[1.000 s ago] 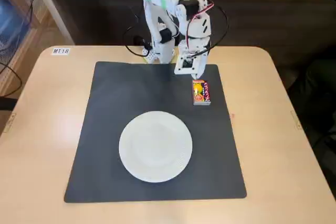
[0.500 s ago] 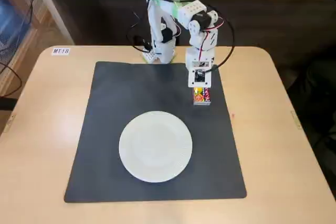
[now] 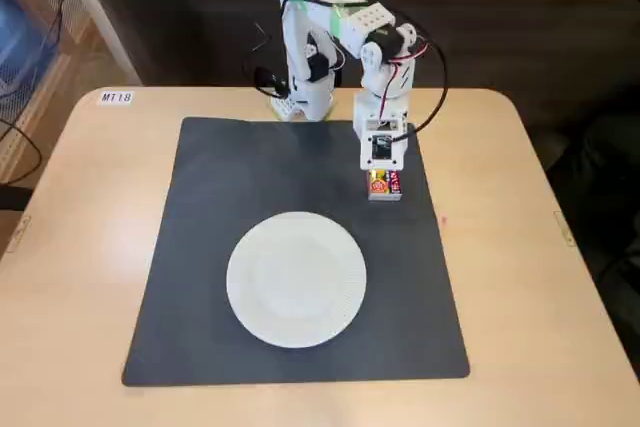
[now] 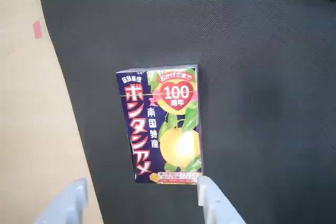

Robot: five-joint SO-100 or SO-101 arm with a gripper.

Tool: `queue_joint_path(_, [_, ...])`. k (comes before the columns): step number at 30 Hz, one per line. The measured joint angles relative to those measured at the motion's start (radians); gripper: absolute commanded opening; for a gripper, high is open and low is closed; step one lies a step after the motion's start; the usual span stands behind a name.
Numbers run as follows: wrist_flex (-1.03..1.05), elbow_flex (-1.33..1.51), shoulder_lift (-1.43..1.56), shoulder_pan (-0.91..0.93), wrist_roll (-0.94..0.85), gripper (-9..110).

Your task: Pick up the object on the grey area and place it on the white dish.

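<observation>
Packet (image 4: 159, 124) flat on mat (image 3: 250, 177), near its right edge in fixed view, apart from plate (image 3: 296, 279) | gripper (image 4: 142, 196) partly open right over packet, fingertips about level with its near end, nothing held

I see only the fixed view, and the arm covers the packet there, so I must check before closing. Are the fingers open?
Observer: Yes. The wrist view shows the fingers open, one at each side of the picture's lower edge.
Operator: Is the packet between them?
Observer: Not yet. The packet lies flat on the grey mat, with its near short edge about level with the fingertips.
Operator: Will it fit in the gap?
Observer: Not yet, and it is off centre. The gap is still narrower than the packet, and the right-hand fingertip in that view sits at the packet's corner.
</observation>
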Motion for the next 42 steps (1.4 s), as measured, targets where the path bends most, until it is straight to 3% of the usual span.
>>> queue_joint_path(24, [-0.126,0.000,-0.296,0.000,-0.063,33])
queue_joint_path(30, [-0.160,-0.003,-0.365,0.000,-0.063,23])
queue_joint_path(36, [-0.169,0.002,-0.327,0.003,-0.038,19])
queue_joint_path(42, [-0.207,0.000,-0.150,0.121,0.012,19])
